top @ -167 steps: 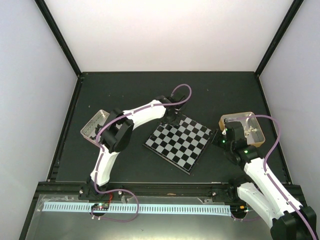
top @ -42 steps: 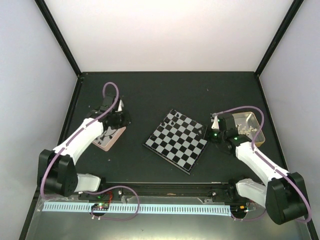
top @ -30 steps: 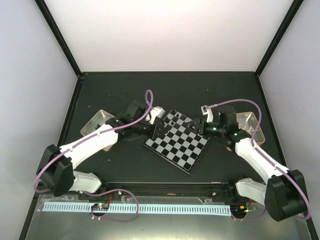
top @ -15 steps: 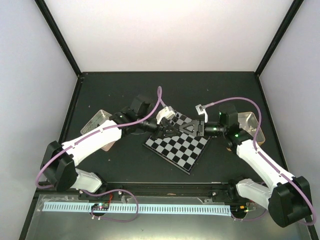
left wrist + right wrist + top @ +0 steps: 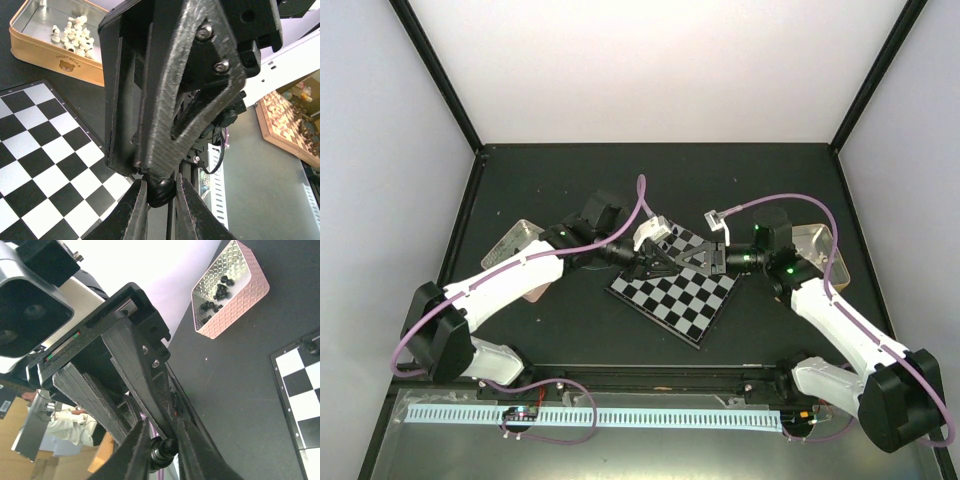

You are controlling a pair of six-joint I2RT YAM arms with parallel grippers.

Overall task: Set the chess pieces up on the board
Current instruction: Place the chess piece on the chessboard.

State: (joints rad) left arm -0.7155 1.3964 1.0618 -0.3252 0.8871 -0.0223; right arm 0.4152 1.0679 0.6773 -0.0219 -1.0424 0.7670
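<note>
Now, left hand (image 5: 161, 200): nearly closed, my fingers pinching a small round-topped black chess piece (image 5: 160, 190) at their tips.
Right hand (image 5: 162, 455): set narrow, its fingers against the two sides of that same piece, tip to tip with my left hand.
Meeting place: over the far corner of the flat black-and-pale checkered chessboard (image 5: 675, 295).
Chessboard: lies skewed on the dark surface (image 5: 760, 180) between my two arms, with another black piece (image 5: 311, 346) standing at its corner.
Gold rectangular tin with a bear print (image 5: 50, 47): to the right of the chessboard, holding a heap of white chess pieces (image 5: 70, 35).
Pink embossed rectangular tin (image 5: 240, 295): to the left of the chessboard, holding loose black chess pieces (image 5: 217, 290).
</note>
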